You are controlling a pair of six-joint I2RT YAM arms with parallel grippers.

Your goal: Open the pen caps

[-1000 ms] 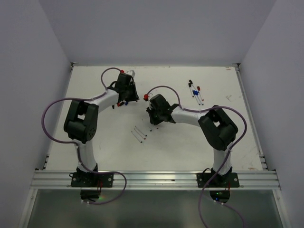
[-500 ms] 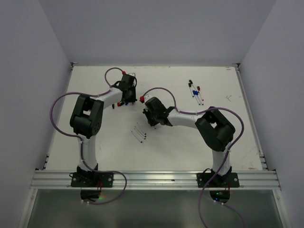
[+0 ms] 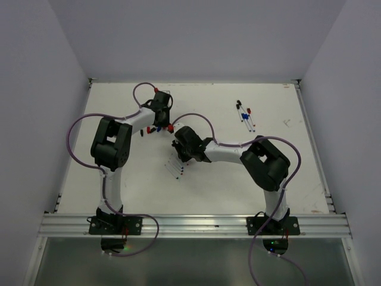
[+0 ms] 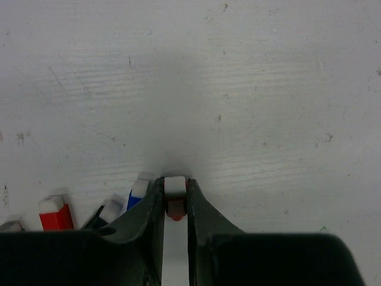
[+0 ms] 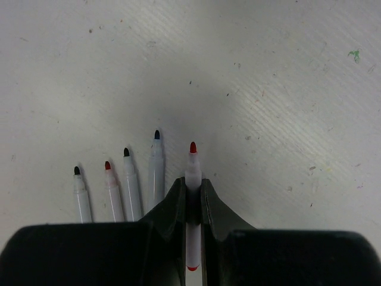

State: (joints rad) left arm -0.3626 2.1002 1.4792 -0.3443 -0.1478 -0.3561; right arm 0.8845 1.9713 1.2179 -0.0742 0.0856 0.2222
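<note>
Since a second earlier, the right gripper (image 5: 191,183) had travelled left and nearer the arm bases, arriving over the row of four uncapped pens (image 5: 119,187), and the left arm's elbow had drawn further up the table. The right gripper was clamped on a red-tipped pen (image 5: 192,161). Its long axis ran in line with the fingers, tip pointing away from the wrist, parallel to the row beside it. The left gripper (image 4: 175,183) was closed on a red cap (image 4: 175,199), a stubby plastic piece with its white end facing away. Loose caps (image 4: 55,214) in red, blue and black lay close beside it on the scuffed, matt white table (image 4: 268,89).
</note>
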